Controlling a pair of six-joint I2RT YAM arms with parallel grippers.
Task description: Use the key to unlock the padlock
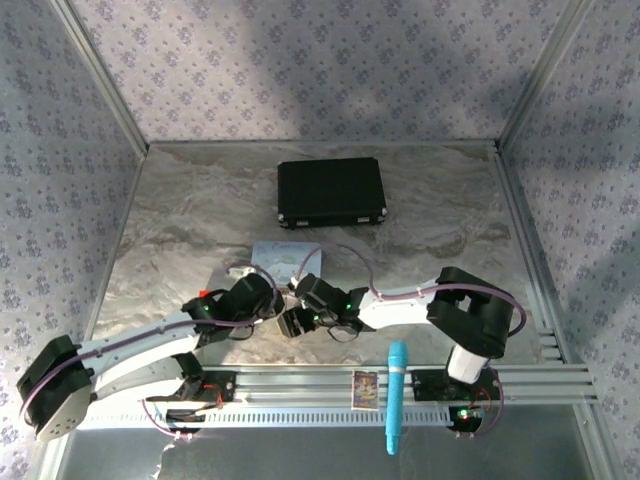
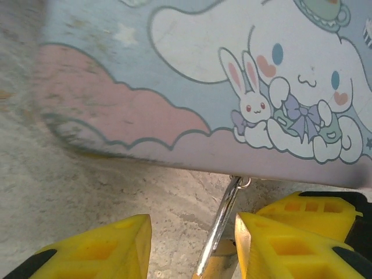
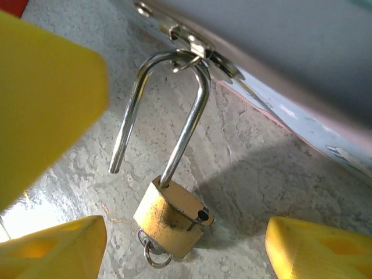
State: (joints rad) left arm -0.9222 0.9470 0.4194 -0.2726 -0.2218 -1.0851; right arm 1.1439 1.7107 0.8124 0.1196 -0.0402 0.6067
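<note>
Left pincer view: partly open, empty, shackle just beside one finger, below the tin. Right pincer view: wide open, empty; padlock on the worktop, one shackle leg free, hooked in the tin's clasp. Probably light, stiff, slippery; best pinched across the brass body. Top view: both by the tin's near edge.

Right wrist view: under the padlock a small ring pokes out, and whether the key sits in there, can't tell. A yellow blur looms left, too soft to read. Left wrist view: the shackle runs off the bottom edge. Overhead, arms cover the near side of the tin.
</note>
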